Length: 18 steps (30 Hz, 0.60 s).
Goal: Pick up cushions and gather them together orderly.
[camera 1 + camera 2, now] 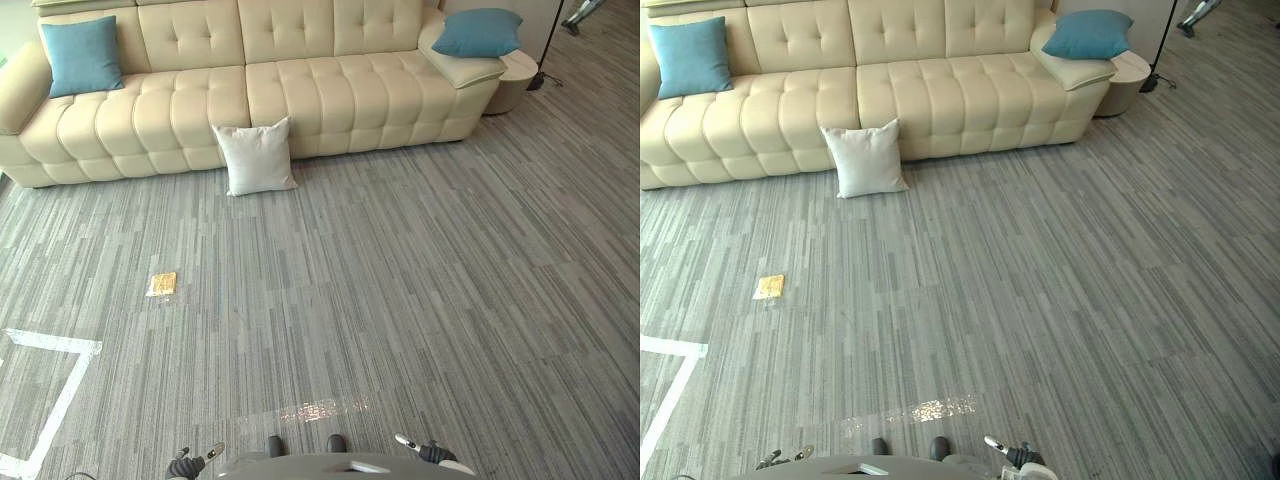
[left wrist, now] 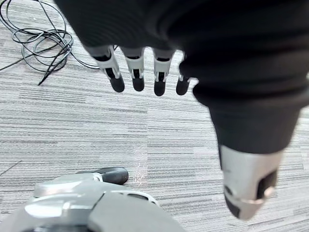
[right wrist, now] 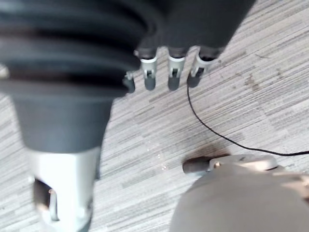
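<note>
A white cushion [image 1: 256,157] stands on the grey carpet, leaning against the front of the cream sofa [image 1: 310,95]. One blue cushion [image 1: 82,55] rests upright at the sofa's left end. Another blue cushion [image 1: 477,33] lies on the padded right end. Both hands hang low near me, far from the cushions: my left hand [image 1: 190,463] at the bottom left and my right hand [image 1: 424,451] at the bottom right. In the wrist views the left hand's fingers [image 2: 136,77] and the right hand's fingers [image 3: 175,77] are straight above bare carpet, holding nothing.
A small yellow flat object [image 1: 161,284] lies on the carpet left of centre. White tape lines [image 1: 62,398] mark the floor at the lower left. A round side table [image 1: 517,72] and a floor lamp's base [image 1: 537,81] stand beyond the sofa's right end.
</note>
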### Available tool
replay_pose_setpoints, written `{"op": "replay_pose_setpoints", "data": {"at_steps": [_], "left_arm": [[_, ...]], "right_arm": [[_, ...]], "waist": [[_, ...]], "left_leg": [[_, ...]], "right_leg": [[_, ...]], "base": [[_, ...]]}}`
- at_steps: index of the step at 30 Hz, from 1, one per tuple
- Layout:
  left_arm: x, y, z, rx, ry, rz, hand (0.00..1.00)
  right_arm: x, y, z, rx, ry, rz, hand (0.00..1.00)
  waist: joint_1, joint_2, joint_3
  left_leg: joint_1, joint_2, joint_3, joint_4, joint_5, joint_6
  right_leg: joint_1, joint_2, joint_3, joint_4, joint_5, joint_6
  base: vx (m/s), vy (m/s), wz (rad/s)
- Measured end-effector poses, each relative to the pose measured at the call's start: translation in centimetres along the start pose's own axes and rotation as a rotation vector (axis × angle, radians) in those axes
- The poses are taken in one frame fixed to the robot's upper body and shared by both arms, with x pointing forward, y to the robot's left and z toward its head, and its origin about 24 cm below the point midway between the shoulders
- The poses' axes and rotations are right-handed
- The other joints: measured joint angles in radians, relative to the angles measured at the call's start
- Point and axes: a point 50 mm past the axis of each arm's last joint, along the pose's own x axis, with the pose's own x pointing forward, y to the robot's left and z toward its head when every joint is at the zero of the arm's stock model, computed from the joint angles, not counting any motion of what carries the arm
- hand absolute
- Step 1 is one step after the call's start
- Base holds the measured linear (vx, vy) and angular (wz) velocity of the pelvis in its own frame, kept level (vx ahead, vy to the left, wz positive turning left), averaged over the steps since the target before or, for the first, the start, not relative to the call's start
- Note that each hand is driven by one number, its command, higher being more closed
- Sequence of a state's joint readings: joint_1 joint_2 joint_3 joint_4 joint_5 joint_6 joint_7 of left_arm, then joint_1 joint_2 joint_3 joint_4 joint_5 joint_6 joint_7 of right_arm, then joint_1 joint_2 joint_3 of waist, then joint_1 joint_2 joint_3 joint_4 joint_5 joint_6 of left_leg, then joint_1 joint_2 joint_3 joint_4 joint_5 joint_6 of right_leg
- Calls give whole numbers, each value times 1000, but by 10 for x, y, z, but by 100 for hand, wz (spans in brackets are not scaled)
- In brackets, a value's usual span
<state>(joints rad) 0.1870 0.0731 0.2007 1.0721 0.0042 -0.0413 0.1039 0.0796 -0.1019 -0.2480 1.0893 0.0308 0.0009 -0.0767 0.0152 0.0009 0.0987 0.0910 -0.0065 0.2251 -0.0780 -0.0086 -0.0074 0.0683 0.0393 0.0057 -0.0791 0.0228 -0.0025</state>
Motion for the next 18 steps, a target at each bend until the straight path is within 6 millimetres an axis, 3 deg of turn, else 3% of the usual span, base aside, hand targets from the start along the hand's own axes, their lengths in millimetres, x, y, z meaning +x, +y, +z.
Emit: {"op": "replay_pose_setpoints", "data": {"at_steps": [8, 11, 14, 16, 18], "left_arm": [[2, 1, 8, -14, -18, 11, 0], [3, 1, 12, -21, -27, 14, 0], [4, 1, 18, -28, -45, 15, 0], [4, 0, 22, -37, -57, 18, 0], [5, -1, 34, -78, -94, 26, 0]], "right_arm": [[0, 3, 4, 3, -12, 8, 0], [0, 4, 6, 4, -18, 10, 0], [0, 5, 8, 6, -31, 13, 0], [-1, 5, 10, 5, -50, 12, 0], [-2, 6, 17, 0, -87, 15, 0]], "waist": [[14, -15, 13], [16, -18, 22], [18, -24, 46], [24, -21, 55], [25, -19, 76]], "left_leg": [[-41, 10, 66, 45, -32, 8], [-64, 16, 80, 97, -66, 16], [-84, 20, 91, 185, -127, 29], [-92, 29, 92, 252, -176, 45], [-102, 40, 74, 333, -236, 54]], "right_leg": [[-55, 7, 68, 13, 9, 8], [-88, 7, 81, 77, -22, 23], [-152, -2, 86, 257, -114, 42], [-213, -10, 47, 421, -157, 83], [-318, -34, -31, 670, -180, 50]], "base": [[-41, -2, -26], [4, 25, -16], [19, 48, -7], [19, 58, 1], [60, 64, 12]]}}
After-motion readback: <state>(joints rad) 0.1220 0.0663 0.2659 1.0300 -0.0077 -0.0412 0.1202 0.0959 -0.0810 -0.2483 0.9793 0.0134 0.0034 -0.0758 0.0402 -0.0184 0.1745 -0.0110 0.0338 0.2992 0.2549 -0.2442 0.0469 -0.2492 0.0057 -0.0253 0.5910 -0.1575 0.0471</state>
